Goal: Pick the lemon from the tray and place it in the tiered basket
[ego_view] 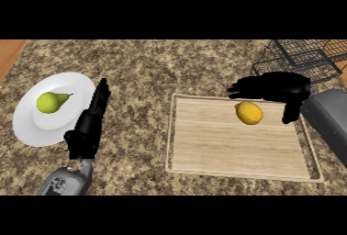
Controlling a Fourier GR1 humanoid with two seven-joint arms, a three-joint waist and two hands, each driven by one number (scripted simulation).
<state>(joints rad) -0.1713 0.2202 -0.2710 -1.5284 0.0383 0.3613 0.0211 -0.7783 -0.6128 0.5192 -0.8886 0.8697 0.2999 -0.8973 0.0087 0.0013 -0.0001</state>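
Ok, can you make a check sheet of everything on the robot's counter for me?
Surface: speckled stone counter, wooden tray on it.
Job's things: lemon lies on the tray's far part; wire tiered basket at the far right.
Clutter: white plate with a green pear, at left.
Hands: right hand open, over the tray's far edge by the lemon; left hand open, resting beside the plate.
Cables: nothing seen.
Surroundings: wood-coloured strip past the counter's far left.

Right hand [277, 87] spread, thumb down; left hand [89, 123] straight-fingered.
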